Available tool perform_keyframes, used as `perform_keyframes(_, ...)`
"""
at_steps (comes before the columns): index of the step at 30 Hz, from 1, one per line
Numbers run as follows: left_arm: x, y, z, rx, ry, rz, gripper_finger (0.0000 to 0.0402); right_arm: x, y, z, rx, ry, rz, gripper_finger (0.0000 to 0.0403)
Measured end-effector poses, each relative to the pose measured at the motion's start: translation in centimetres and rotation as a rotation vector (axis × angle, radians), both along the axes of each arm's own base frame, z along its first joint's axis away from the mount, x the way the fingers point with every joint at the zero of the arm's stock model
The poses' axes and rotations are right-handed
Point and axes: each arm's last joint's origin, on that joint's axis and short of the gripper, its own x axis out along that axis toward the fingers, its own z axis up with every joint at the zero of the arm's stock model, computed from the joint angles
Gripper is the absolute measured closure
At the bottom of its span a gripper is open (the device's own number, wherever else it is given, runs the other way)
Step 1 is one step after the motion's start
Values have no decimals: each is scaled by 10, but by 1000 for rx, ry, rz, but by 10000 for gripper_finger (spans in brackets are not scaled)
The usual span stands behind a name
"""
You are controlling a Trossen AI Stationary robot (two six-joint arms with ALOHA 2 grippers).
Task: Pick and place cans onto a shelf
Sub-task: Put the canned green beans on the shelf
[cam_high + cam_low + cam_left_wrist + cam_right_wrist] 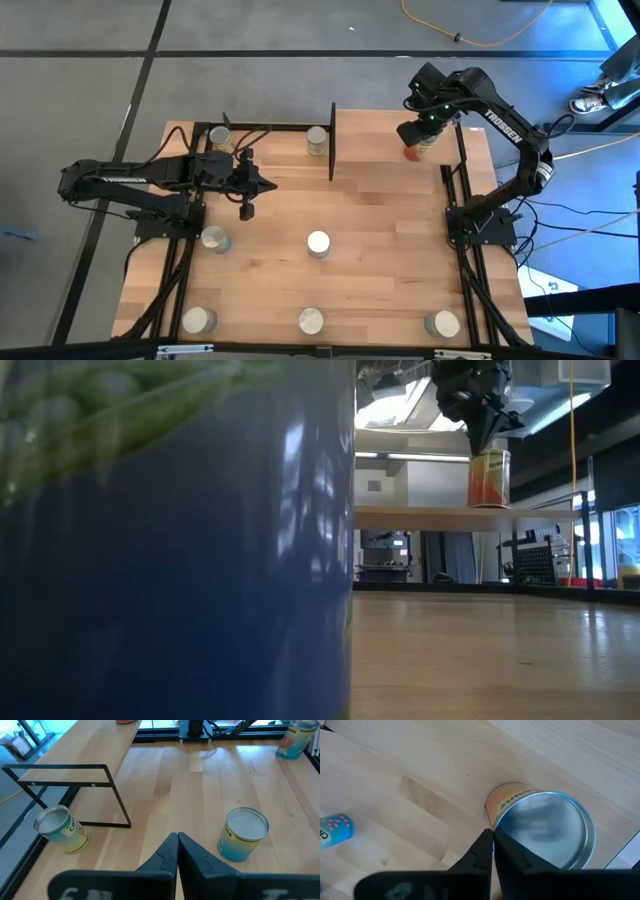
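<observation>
An orange-labelled can (418, 151) stands upright on the light-wood shelf (380, 130) at the table's far right. It also shows on the shelf board (420, 515) in the low view. My right gripper (492, 837) points down, shut, with its tips at the edge of that can's silvery top (545, 830). My left gripper (177, 840) hovers shut over the table's left half and holds nothing. Several other cans stand on the tabletop, one (317, 141) by the shelf's left end and one (318, 243) at mid-table. My right gripper comes from above, pointing down. Its shut fingertips (487, 845) meet the rim (495, 820) of the orange can's top at one side. I cannot tell whether they touch it. The can stands upright on the shelf.
Cans stand along the near edge (199, 320) (311, 321) (441, 323), at the left (215, 238) and at the far left (220, 138). The shelf's black end frame (65, 790) stands beside a yellowish can (60, 830). A blue can (170, 540) fills the low view's left.
</observation>
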Motion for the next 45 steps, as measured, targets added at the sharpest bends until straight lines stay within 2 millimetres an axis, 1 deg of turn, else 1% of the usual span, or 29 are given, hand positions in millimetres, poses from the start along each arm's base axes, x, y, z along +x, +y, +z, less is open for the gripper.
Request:
perform_keyframes(4,0,0,0,0,0,0,401,0,0,0,-1,-4,1,366)
perform_keyframes(9,0,0,0,0,0,0,401,0,0,0,-2,-5,6,360)
perform_keyframes(14,0,0,0,0,0,0,401,0,0,1,-21,3,100,360)
perform_keyframes(16,0,0,0,1,1,0,401,0,0,1,-22,3,108,360)
perform_keyframes(18,0,0,0,1,1,0,401,0,0,1,-23,4,109,365)
perform_keyframes(23,0,0,0,1,2,-1,401,-2,1,4,-45,7,149,397)
perform_keyframes(26,0,0,-1,0,10,-1,401,-3,1,13,-91,2,141,396)
perform_keyframes(28,-1,0,-2,0,19,-1,401,-2,4,22,-97,-44,130,397)
perform_keyframes(30,-2,0,-3,-1,33,-1,401,2,10,31,-91,-107,150,399)
perform_keyframes(33,-2,0,-3,-2,34,0,401,8,28,42,-73,-188,229,399)
perform_keyframes(36,-2,0,-3,-1,34,-1,401,12,48,45,-76,-199,307,399)
perform_keyframes(40,-2,0,-3,-1,34,-1,401,20,71,35,-111,-115,357,400)
perform_keyframes(45,-2,0,-3,-1,34,-1,401,29,84,11,-145,25,349,400)
